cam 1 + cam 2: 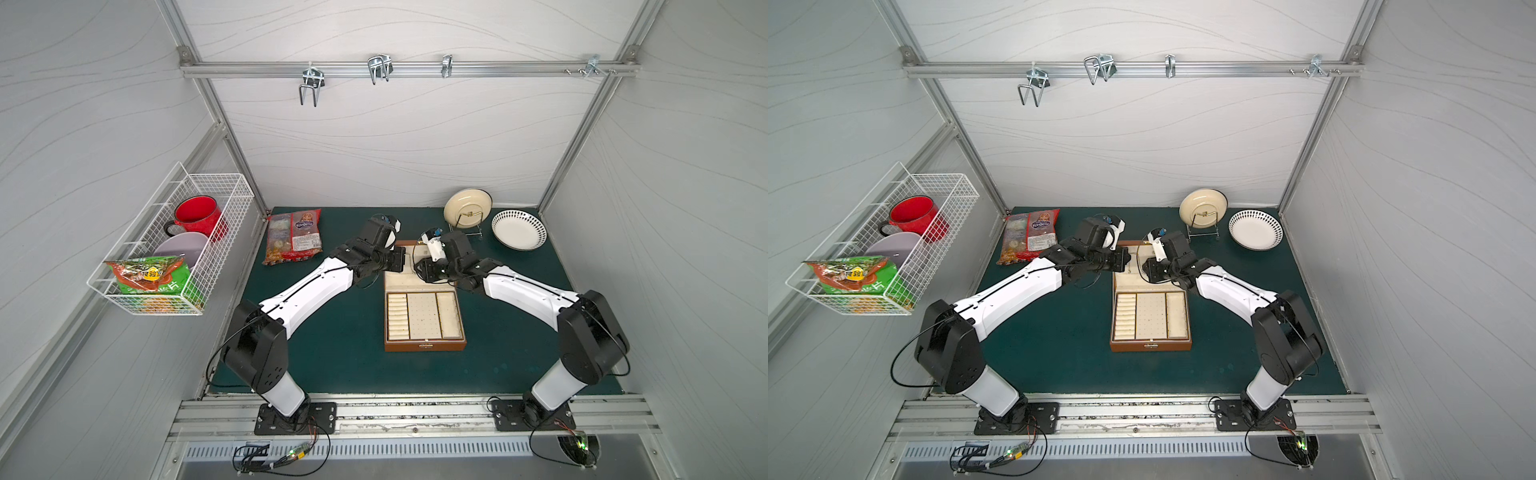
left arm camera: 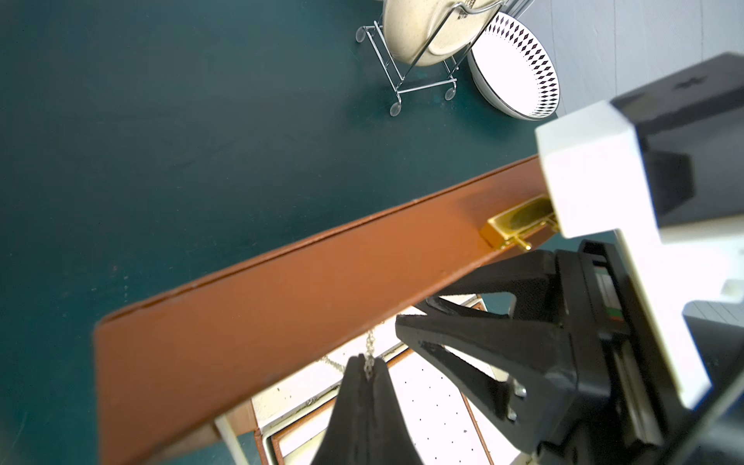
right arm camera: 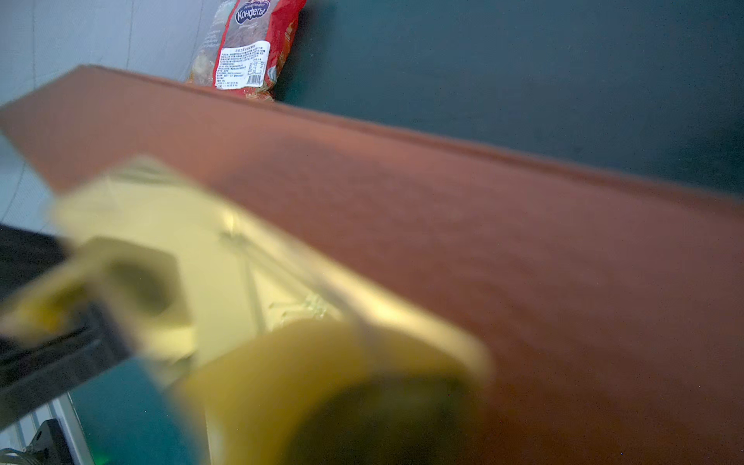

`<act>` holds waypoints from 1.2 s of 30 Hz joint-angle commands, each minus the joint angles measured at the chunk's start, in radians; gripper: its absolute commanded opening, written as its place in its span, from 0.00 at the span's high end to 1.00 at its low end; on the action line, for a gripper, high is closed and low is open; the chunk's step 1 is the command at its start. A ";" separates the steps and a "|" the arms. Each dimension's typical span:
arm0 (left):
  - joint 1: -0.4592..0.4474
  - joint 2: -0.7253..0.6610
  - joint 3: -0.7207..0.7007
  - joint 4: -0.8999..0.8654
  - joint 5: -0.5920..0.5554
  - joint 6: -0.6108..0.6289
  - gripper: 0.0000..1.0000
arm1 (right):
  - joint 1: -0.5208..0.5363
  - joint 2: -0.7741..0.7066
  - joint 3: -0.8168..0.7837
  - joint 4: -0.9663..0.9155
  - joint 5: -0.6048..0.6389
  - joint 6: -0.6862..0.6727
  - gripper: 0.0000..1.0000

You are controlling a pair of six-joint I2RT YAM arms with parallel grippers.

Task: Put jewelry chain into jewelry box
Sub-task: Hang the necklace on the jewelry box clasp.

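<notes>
I judge you are placing. Over the back of the open jewelry box (image 1: 424, 345), your left arm (image 1: 316, 278) reaches inward, the left claw (image 2: 368, 362) pinched fully on the hanging jewelry chain (image 2: 369, 346). Next, lower it, release gently. At the lid (image 2: 322, 282), your right claw (image 2: 408, 312) stands partly apart; its grip I cannot tell.

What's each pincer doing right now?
Left pincer: closed on the jewelry chain, over the open jewelry box.
Right pincer: jaws apart beside the box lid; nothing visible between them.
</notes>
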 commanded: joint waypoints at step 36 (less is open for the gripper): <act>-0.001 0.065 0.027 0.041 0.007 -0.026 1.00 | 0.024 0.001 0.002 -0.014 -0.005 -0.007 0.71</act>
